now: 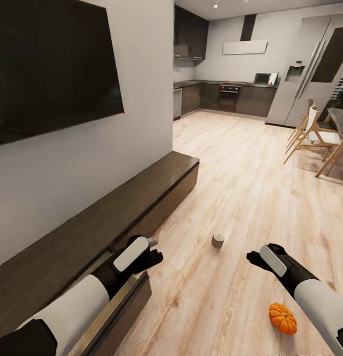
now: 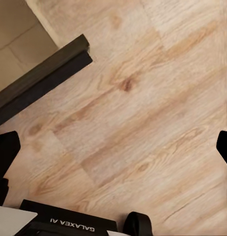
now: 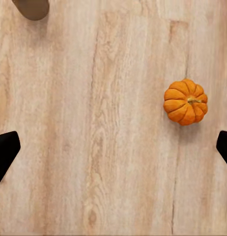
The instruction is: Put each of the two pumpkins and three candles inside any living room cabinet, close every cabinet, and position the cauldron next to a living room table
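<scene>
One bright orange ribbed pumpkin (image 1: 282, 318) lies on the plank floor by my right forearm, and it shows again in the right wrist view (image 3: 185, 102). A short tan candle (image 1: 218, 241) stands on the floor between my two grippers, its edge also visible as the candle (image 3: 31, 7). The low dark brown cabinet (image 1: 141, 193) runs along the wall under the TV. One of its drawers (image 1: 122, 302) is pulled out beneath my left arm. My left gripper (image 1: 154, 253) (image 2: 113, 152) hovers open just past the drawer's front edge (image 2: 44, 78). My right gripper (image 1: 251, 257) (image 3: 113, 150) is open above bare floor, apart from the pumpkin.
A black TV (image 1: 52, 69) hangs on the wall above the cabinet. Wooden chairs (image 1: 310, 133) and a table edge stand at the far right. The grey kitchen (image 1: 230, 94) lies beyond, across open plank floor (image 1: 240, 188).
</scene>
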`<state>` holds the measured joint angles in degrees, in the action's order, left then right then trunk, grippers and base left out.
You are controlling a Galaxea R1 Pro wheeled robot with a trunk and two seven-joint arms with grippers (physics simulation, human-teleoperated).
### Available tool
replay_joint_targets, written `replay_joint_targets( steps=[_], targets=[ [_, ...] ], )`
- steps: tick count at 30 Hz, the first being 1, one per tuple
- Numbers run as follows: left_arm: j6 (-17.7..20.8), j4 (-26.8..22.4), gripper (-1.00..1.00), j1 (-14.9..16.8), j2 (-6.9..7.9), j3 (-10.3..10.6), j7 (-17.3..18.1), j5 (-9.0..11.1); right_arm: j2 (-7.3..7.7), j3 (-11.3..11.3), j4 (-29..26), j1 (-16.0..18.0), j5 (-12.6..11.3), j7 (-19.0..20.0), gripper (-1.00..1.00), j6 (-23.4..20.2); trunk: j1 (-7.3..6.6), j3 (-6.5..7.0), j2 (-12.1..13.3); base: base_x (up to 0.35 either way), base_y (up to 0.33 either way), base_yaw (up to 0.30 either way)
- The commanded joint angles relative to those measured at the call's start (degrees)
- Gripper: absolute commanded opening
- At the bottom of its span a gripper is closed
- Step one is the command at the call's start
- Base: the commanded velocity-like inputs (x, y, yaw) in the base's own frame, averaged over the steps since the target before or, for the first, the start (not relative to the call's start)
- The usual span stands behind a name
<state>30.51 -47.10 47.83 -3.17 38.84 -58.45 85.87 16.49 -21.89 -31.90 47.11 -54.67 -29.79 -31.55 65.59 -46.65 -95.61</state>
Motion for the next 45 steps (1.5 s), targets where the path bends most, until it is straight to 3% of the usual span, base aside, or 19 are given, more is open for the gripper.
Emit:
replay_joint_targets(
  steps=[1,17,34,45],
  targets=[
    [0.0,0.0,1.0,0.0,0.03,0.0,0.0,0.0,0.01,0.0,0.0,0.0,0.0,0.0,1.0,0.0,0.0,0.0,0.0,0.146,-0.276,-0.274],
    [0.0,0.3,1.0,0.0,0.18,0.1,0.1,0.0,-0.06,0.0,0.6,0.0,-0.1,0.1,1.0,0.1,0.0,-0.55,0.0,0.263,-0.16,-0.256],
    [0.1,0.4,1.0,0.0,0.17,0.1,0.1,-0.1,-0.21,-0.2,0.8,-0.1,-0.1,1.0,1.0,1.3,0.0,-0.54,0.0,0.323,-0.009,-0.018],
    [0.1,0.4,1.0,0.0,0.18,0.2,0.1,-0.1,-0.23,-0.2,0.8,-0.1,-0.1,1.1,1.0,2.0,0.0,0.22,0.0,0.323,0.0,-0.164]
  ],
)
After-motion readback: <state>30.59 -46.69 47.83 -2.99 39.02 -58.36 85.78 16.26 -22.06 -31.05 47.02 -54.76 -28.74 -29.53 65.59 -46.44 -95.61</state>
